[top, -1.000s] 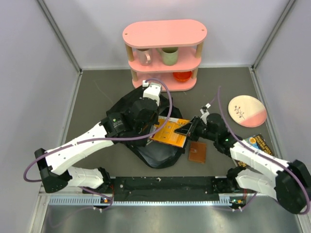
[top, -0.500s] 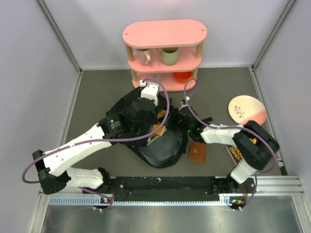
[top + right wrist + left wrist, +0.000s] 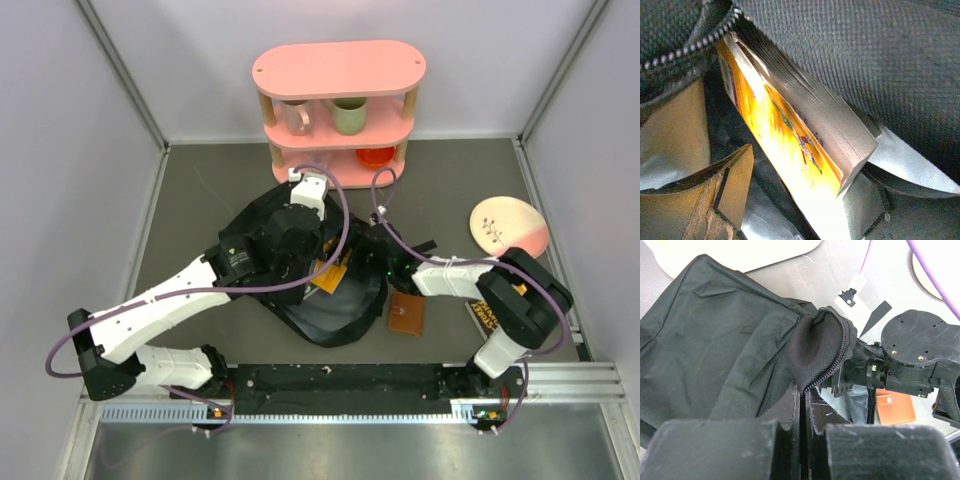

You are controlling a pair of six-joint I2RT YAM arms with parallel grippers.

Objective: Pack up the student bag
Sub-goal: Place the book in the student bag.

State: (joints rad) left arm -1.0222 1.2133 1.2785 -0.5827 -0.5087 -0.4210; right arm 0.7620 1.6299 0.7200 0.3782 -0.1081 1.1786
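The student bag [image 3: 318,318] lies flat at mid-table, its long axis running diagonally from far left to near right, with the unzipped mouth turned rightward to face the right arm. We see the left gripper [image 3: 802,407] closed to a hairline gap on the zipper edge [image 3: 826,362] of the mouth, lifting that lip into a raised fold. The right gripper [image 3: 800,185] reaches into the opening. Its wrist view shows an orange book [image 3: 790,125] standing tilted between its spread fingers, under the fabric. The book rests against one finger, and a dark gap separates it from the other finger [image 3: 732,177], so it is not clamped. From above, only a corner of the book shows at the mouth. A brown wallet [image 3: 406,313] lies just beside the bag's near-right edge, apart from it. The pink shelf [image 3: 338,70] stands near the bag's far end, and a pink-and-cream plate [image 3: 508,228] sits well apart on the right. The widest bare stretch of table [image 3: 190,210] lies to the bag's left, bounded by the left wall.
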